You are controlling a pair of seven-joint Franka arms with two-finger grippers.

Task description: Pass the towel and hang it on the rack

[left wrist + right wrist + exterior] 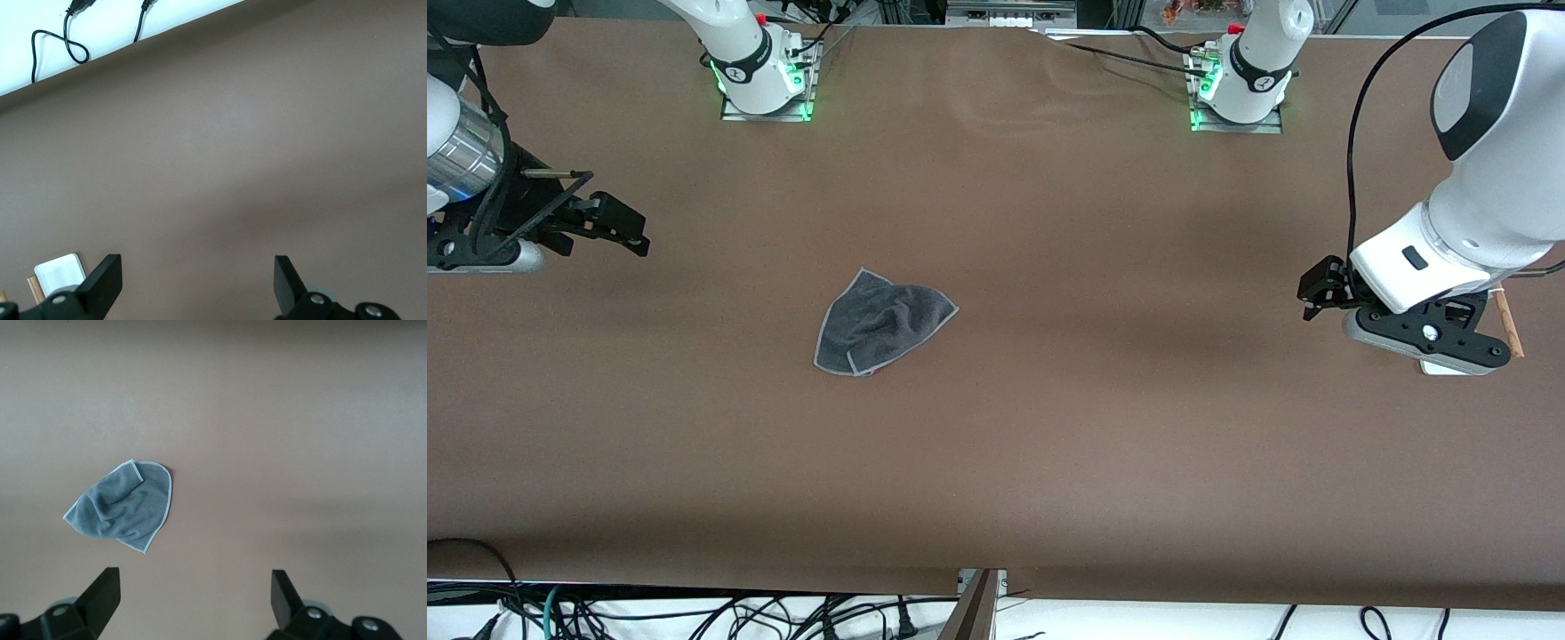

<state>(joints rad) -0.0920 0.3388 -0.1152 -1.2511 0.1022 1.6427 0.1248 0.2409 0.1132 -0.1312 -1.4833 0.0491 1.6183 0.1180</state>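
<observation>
The towel (pixel 885 324) is a crumpled dark grey cloth with light grey edging, lying on the brown table toward the right arm's end. It also shows in the right wrist view (pixel 123 507). The rack is mostly hidden under the left arm; only a corner of its white base (pixel 1440 366) and one wooden dowel (pixel 1507 324) show. The base corner also shows in the left wrist view (pixel 60 273). My right gripper (pixel 627 229) is open and empty, apart from the towel, at the right arm's end. My left gripper (pixel 1314 292) is open and empty beside the rack.
The table's brown cover (pixel 1103 427) runs to its front edge, where cables (pixel 694 613) lie below. The two arm bases (pixel 763 80) (pixel 1240 84) stand along the back edge. In the left wrist view, black cables (pixel 60 43) lie past the table's edge.
</observation>
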